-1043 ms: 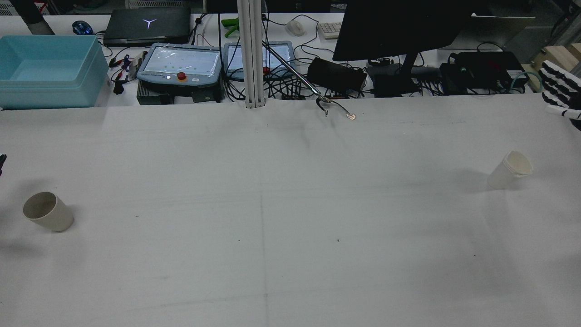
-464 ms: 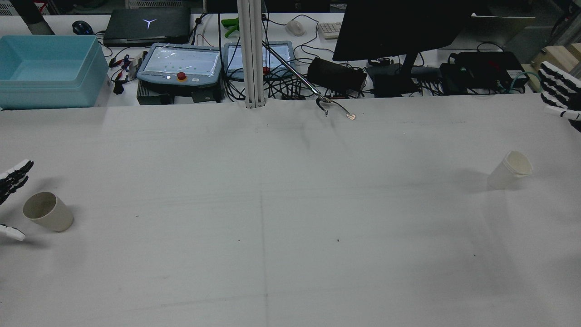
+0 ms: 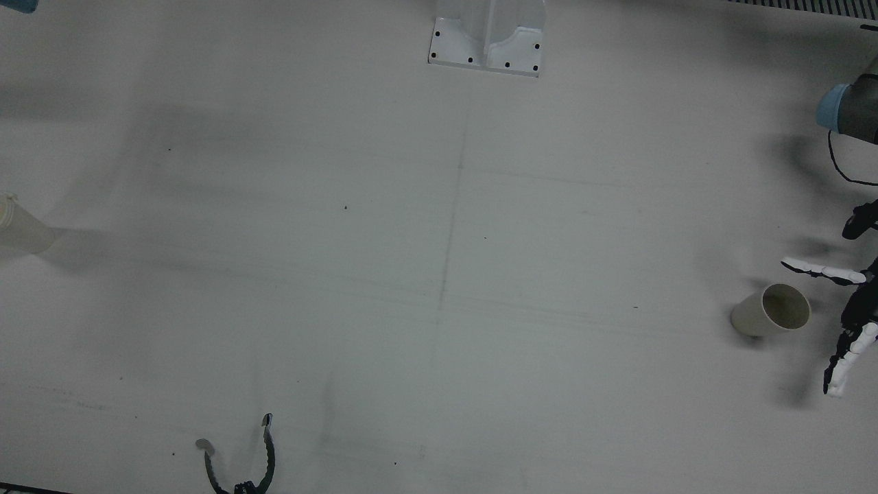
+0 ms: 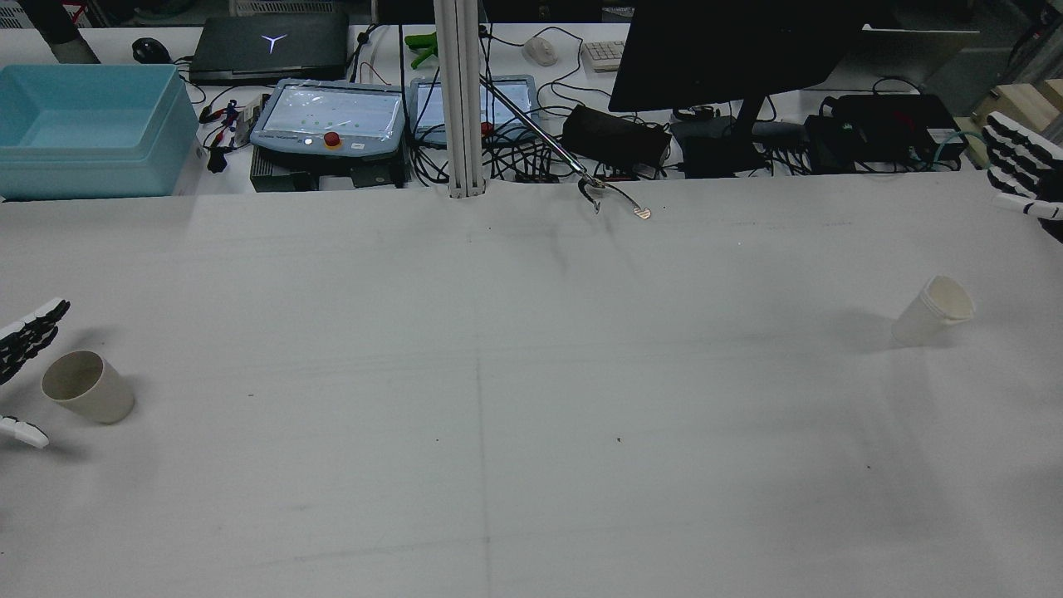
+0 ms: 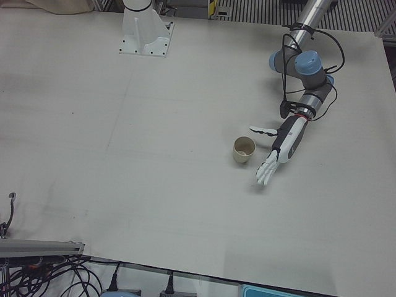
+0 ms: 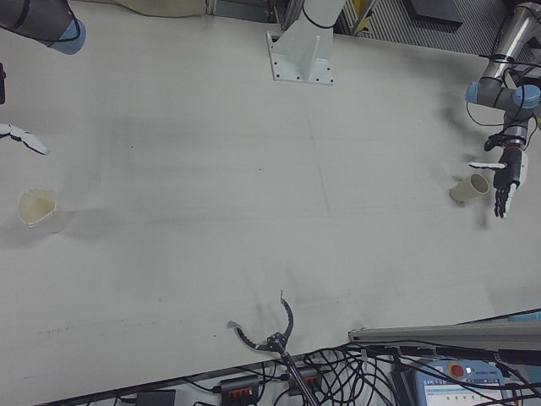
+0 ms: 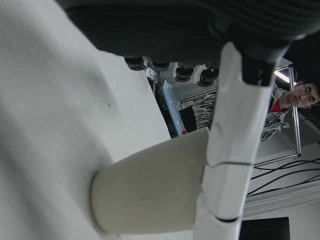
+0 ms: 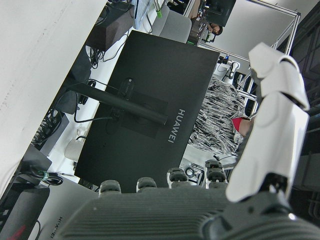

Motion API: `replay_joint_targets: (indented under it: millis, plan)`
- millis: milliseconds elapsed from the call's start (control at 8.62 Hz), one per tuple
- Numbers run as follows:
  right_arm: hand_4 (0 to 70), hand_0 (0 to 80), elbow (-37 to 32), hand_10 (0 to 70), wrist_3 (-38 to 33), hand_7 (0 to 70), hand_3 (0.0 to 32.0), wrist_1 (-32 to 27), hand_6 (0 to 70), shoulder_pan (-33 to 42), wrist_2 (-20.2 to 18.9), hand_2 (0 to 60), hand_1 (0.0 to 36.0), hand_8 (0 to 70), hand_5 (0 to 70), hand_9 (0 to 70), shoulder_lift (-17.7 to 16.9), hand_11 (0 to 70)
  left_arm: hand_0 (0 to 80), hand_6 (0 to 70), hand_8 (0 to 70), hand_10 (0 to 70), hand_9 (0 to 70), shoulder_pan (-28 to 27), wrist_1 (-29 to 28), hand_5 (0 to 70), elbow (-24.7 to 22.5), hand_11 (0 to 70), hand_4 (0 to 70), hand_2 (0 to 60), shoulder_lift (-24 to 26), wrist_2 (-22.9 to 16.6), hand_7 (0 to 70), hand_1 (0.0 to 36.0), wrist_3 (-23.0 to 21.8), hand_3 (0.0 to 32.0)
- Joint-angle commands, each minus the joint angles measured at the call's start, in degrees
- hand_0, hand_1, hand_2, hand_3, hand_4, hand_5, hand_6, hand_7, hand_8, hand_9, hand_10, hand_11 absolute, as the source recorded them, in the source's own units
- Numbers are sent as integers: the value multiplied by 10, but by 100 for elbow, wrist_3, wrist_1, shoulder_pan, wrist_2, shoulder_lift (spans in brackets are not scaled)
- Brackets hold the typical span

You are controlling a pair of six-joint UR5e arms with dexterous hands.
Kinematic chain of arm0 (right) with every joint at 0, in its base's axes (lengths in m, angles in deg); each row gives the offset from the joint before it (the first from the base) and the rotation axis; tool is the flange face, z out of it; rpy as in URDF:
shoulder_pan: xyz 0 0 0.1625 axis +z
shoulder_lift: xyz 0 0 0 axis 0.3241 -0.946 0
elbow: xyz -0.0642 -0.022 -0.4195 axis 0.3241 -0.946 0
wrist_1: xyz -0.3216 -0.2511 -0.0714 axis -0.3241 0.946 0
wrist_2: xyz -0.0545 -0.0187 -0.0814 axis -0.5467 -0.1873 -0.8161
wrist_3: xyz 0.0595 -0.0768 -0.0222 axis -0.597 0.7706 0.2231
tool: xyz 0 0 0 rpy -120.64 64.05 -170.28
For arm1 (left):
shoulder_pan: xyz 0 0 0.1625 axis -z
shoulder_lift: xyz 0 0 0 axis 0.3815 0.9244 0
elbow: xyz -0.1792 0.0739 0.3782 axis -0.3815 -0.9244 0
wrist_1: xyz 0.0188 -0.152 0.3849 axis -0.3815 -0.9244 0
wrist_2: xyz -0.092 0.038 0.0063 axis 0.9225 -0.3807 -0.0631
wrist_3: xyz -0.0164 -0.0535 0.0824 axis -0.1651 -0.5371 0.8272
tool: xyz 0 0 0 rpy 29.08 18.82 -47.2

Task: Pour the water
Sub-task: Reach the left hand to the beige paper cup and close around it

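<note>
A beige cup stands upright near the table's left edge, also seen in the front view and the left-front view. My left hand is open beside it, fingers behind and thumb in front, with a gap to the cup. From the left-front view the left hand flanks the cup without touching it. A white cup stands far right. My right hand hovers open behind it, well apart and partly cut off by the frame.
Along the far table edge are a blue bin, teach pendants, a dark monitor and cables. A white post rises at centre back, with a small clamp tool lying near it.
My left hand has come in from the left edge and now brackets the beige cup. The right hand has stayed essentially still. Both cups stay put.
</note>
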Motion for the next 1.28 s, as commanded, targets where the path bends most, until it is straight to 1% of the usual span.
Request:
replay_joint_targets:
  millis: [0,116,232,348,464,580,696,812,928,1043,1159]
  plan:
    - [0,485,6,0,-6,0,0,0,73,-3,-10,228,212,4,48,0,-9,0,744,63,2,2,0,-275,118,0,10,35,144,0,165,78,28,250,0,0]
    - [0,486,6,0,-15,0,0,0,68,-3,-10,220,212,3,48,0,-9,0,724,63,2,3,0,-319,137,0,10,35,149,0,192,113,28,242,-9,0]
    - [0,486,6,0,-15,0,0,0,66,-3,-10,218,212,3,47,0,-18,0,712,62,2,3,0,-320,111,0,149,35,146,0,296,123,28,243,-61,0]
    - [0,486,-3,0,-15,0,0,0,65,-3,-10,218,211,3,47,0,-26,0,722,66,3,3,0,-320,110,0,211,36,156,0,376,123,32,241,-114,0]
    - [0,484,-12,0,-15,0,0,0,63,-3,-10,212,211,2,47,0,-26,0,653,68,3,4,0,-328,110,0,221,34,169,0,411,123,37,222,-115,0]
    - [0,484,-21,0,-15,0,0,0,63,-3,-10,214,208,2,46,0,-35,0,673,73,4,7,0,-328,154,0,221,40,177,0,455,123,44,230,-123,0]
    - [0,483,-29,0,-15,0,0,0,61,-3,-10,211,208,2,46,0,-35,0,685,76,5,9,0,-328,163,0,212,42,191,0,456,131,49,229,-132,0]
    - [0,482,-29,0,-32,0,0,0,59,-3,-10,212,206,1,45,0,-35,0,734,79,5,12,0,-337,172,14,203,46,204,0,456,131,54,236,-132,0]
    - [0,482,-38,0,-32,0,0,0,60,-3,-1,211,206,2,45,0,-35,0,800,83,6,18,0,-337,198,700,186,58,165,0,464,140,59,272,-141,0]
    - [0,482,-38,0,-32,0,0,0,56,-3,-1,209,205,1,44,0,-35,0,800,84,6,22,0,-337,285,700,159,63,177,0,473,184,64,286,-219,0]
    - [0,481,-38,0,-32,0,0,0,54,6,-1,211,206,0,44,0,-44,0,800,91,8,26,1,-337,443,700,142,69,227,0,499,289,79,320,-368,0]
